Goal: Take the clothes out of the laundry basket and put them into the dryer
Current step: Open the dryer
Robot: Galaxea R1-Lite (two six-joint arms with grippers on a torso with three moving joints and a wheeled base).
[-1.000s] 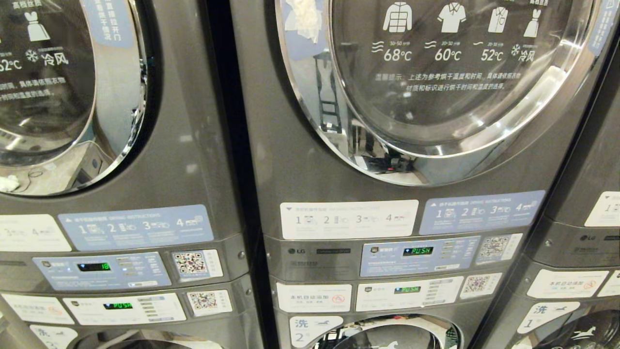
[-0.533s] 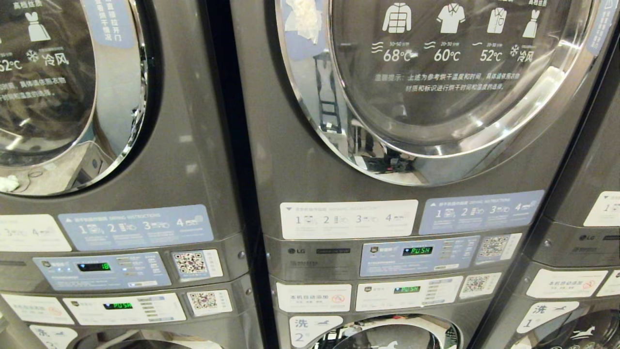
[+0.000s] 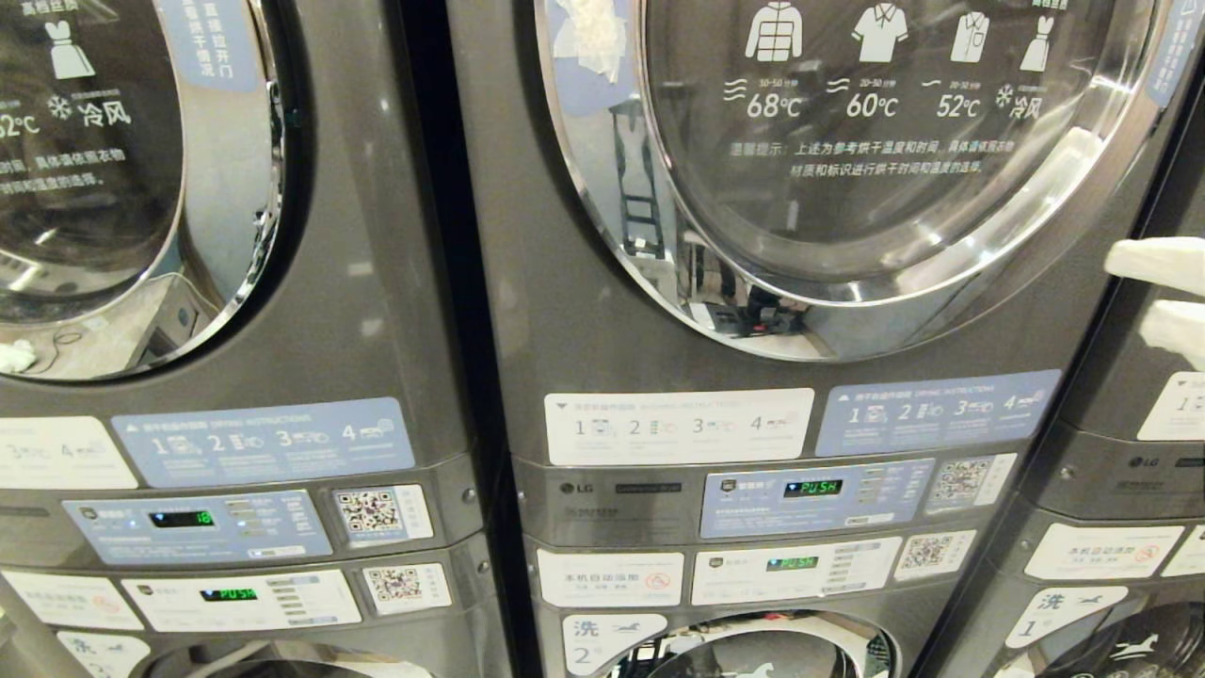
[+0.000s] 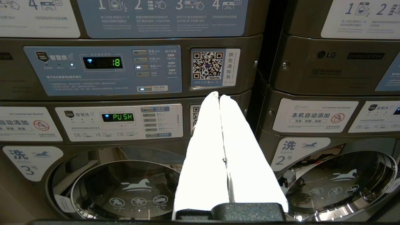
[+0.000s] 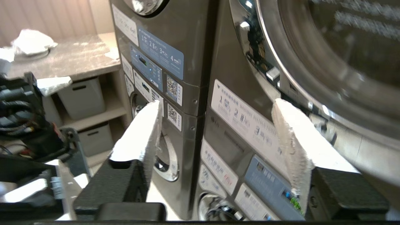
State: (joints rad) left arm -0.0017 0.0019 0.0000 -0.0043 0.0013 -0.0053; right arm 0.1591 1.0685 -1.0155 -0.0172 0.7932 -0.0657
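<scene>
Dryer (image 3: 753, 358) number two stood in the middle of the head view, dark grey, with its big round door (image 3: 875, 141) closed. The chrome rim of that door was bright, and the glass carried white clothing icons and three temperatures. Under the door were two instruction labels, and below them a control panel (image 3: 814, 497) with a green word "PUSH" on its small display. A washer (image 3: 753, 650) with a white horse mark sat directly under the dryer. Crumpled white cloth lay on a desk, but no basket appeared in any view.

The right tool (image 3: 1160, 294) was at the right edge of the head view, near the lower right part of the door rim, and only its two white fingertips were seen there. In the right wrist view this right tool (image 5: 215, 107) had its fingers well apart, with nothing between them, close before the dryer front.

The left tool (image 4: 219, 95) had its two white fingers pressed together and held nothing. It pointed toward the control panels of the neighbouring machine (image 4: 131, 72), whose display showed 18.

A stone desk (image 5: 62, 57) with grey bins (image 5: 82, 97) under it stood farther away, beside the machines.
</scene>
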